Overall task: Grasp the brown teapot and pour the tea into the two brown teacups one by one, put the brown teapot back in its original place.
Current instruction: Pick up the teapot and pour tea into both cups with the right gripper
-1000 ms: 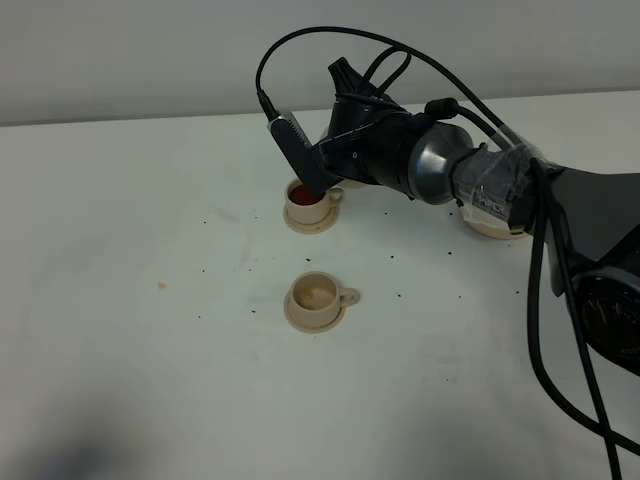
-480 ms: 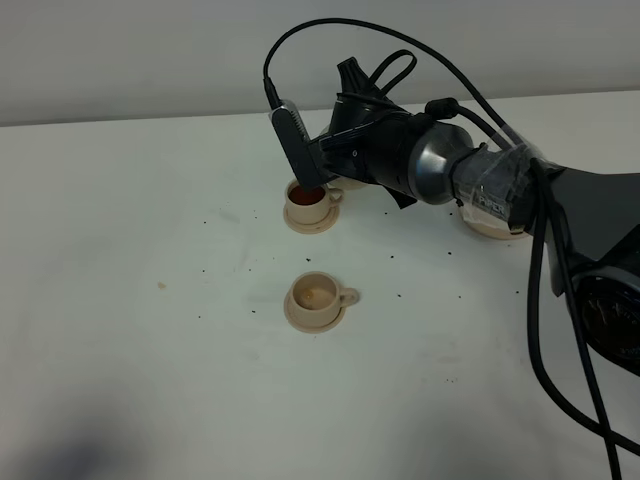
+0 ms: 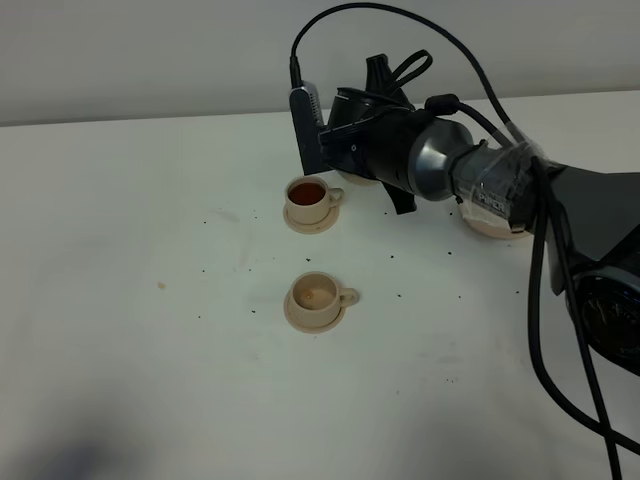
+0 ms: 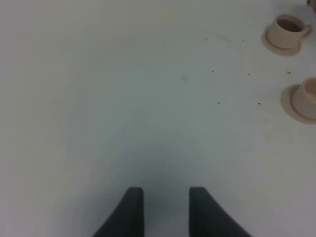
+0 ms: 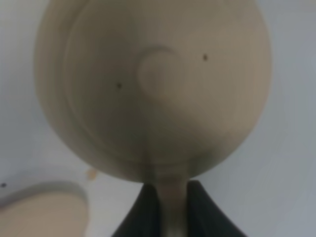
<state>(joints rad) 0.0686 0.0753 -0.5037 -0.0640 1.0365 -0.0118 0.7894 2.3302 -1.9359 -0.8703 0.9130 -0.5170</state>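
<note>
The right end effector (image 5: 172, 197) is pinching the loop handle of the light tan, squat round teapot (image 5: 153, 84), its fingers pressed in on both sides. It is holding the pot in the air, just beside and above the farther small tan teacup (image 3: 308, 200), which is carrying reddish tea. The nearer small tan teacup (image 3: 317, 297) is looking almost dry. The pot is probably behaving as a stiff, smooth, brittle thing whose weight is shifting with its liquid. The thin handle is seeming the only sound hold, though the pot could swing in it. The white surface (image 3: 150, 300) is lying open around both cups, which are standing well apart. The wide tan saucer disc (image 3: 487, 228) is sitting half hidden behind the arm. The left end effector (image 4: 165, 212) is hovering spread and empty.
</note>
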